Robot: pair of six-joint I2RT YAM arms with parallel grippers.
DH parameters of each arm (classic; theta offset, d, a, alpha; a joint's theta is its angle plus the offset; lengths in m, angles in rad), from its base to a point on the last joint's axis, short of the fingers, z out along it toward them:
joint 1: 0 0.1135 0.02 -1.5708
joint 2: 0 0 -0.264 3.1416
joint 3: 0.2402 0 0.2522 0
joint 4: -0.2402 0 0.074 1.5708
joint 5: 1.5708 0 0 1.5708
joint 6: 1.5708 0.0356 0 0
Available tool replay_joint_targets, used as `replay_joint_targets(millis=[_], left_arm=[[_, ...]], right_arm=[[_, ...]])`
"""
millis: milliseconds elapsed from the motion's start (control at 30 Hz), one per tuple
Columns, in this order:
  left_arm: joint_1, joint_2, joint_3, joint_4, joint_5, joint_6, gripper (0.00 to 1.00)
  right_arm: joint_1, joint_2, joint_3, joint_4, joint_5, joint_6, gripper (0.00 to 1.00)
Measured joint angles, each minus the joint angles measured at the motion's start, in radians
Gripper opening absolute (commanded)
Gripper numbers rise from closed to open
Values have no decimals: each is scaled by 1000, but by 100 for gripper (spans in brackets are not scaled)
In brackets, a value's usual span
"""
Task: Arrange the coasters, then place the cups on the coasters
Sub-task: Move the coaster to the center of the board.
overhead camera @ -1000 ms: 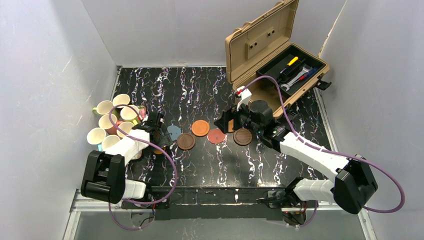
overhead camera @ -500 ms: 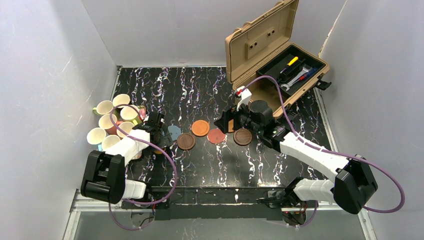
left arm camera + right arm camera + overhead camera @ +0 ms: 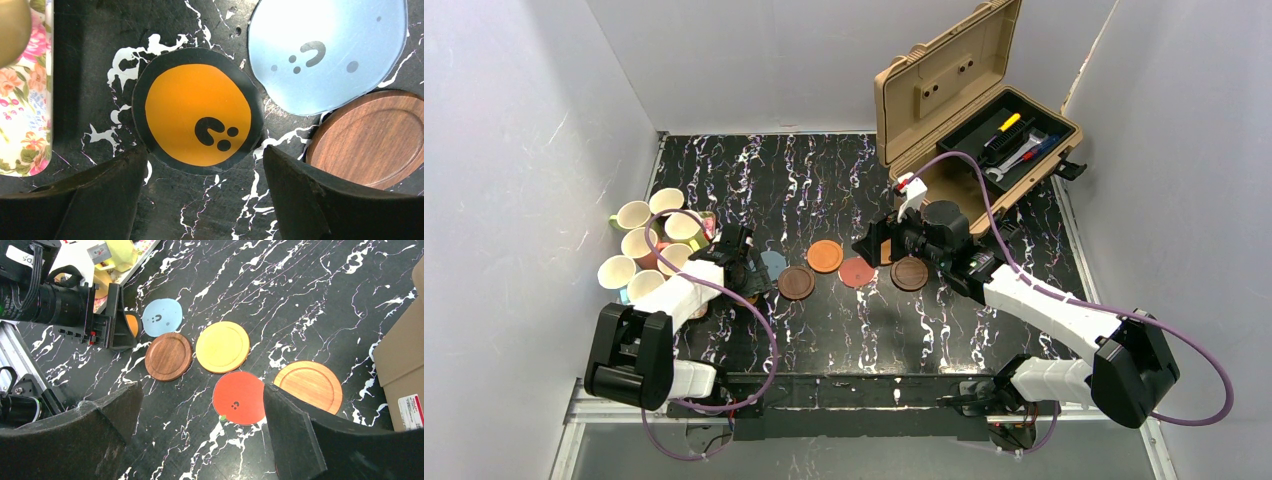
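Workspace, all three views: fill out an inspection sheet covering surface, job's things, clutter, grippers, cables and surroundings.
Surface: black, white-veined table.
Job's things: seven coasters lie flat mid-table: orange coaster, grey-blue coaster, dark wood coaster, orange-brown coaster, red coaster, light wood coaster, second dark wood coaster. The cups are bunched at the left, none on a coaster.
Clutter: open tan tool case holding tools, far right; floral tray by the cups.
Grippers: left gripper open, low over the orange coaster; right gripper open, empty, above the coasters.
Cables: purple cables loop along both arms.
Surroundings: white walls on three sides.
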Motion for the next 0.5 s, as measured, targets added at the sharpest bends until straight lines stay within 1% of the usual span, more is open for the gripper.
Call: replay_joint_targets(millis=[100, 267, 500], left_arm=[[0, 0, 0, 0, 0, 0, 84], [0, -2, 0, 1, 3, 0, 89], [-1, -5, 0, 3, 10, -1, 93]], right_arm=[[0, 0, -1, 0, 0, 0, 99], [0, 0, -1, 0, 0, 0, 99], [0, 0, -1, 0, 1, 0, 99]])
